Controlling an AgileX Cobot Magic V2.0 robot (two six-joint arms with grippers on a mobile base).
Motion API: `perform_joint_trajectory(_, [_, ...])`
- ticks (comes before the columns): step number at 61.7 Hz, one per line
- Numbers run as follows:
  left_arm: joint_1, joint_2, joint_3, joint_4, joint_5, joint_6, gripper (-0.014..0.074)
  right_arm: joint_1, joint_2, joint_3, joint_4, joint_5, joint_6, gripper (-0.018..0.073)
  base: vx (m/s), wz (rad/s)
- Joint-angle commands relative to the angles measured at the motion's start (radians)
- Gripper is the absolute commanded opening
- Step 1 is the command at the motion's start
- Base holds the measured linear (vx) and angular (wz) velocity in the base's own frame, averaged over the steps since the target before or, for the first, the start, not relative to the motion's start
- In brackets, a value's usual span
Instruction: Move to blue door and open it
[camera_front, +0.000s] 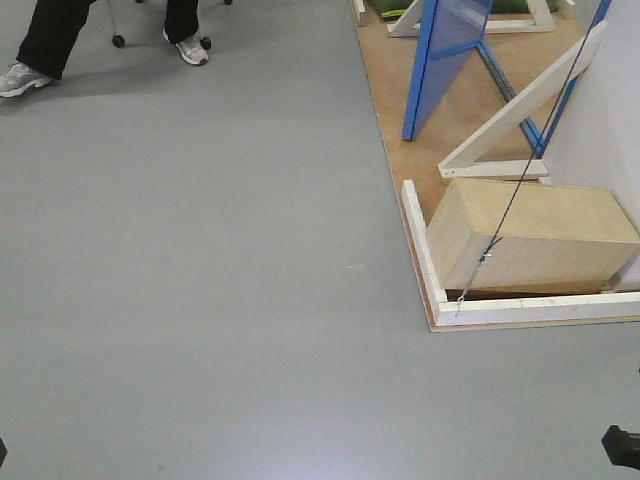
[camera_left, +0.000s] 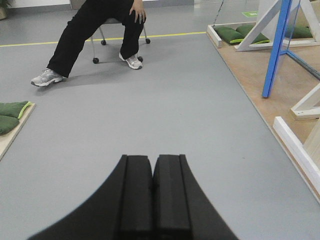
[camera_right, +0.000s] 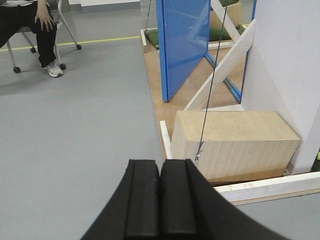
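My left gripper (camera_left: 152, 197) and my right gripper (camera_right: 160, 200) each have their pads pressed flat together with nothing between them, and both hang above the grey floor. The blue door (camera_right: 182, 45) stands ahead to my right on a plywood platform (camera_front: 395, 100), apparently angled away from its frame. A wooden box (camera_right: 235, 140) sits near it. A seated person (camera_left: 100, 30) is far left.
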Motion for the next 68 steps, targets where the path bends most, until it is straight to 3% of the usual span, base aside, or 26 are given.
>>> perform_joint_trajectory(1, [0.000,-0.022,-0.035,0.001,-0.083,-0.004,0.0071,0.000,-0.008,0.009,-0.006,-0.075,-0.007,-0.0004,0.01,0.00])
perform_joint_trajectory(43, [0.000,-0.020,-0.035,0.001,-0.083,-0.004,0.0071,-0.001,-0.013,0.009,-0.006,-0.079,-0.007,-0.0004,0.01,0.00])
perform_joint_trajectory(56, [0.000,-0.020,-0.035,0.001,-0.083,-0.004,0.0071,0.050,-0.014,0.009,-0.005,-0.075,-0.007,-0.0004,0.06,0.03])
perform_joint_trajectory(68, [0.000,-0.020,-0.035,0.001,-0.083,-0.004,0.0071,0.049,-0.014,0.009,-0.006,-0.075,-0.007,-0.0004,0.11,0.07])
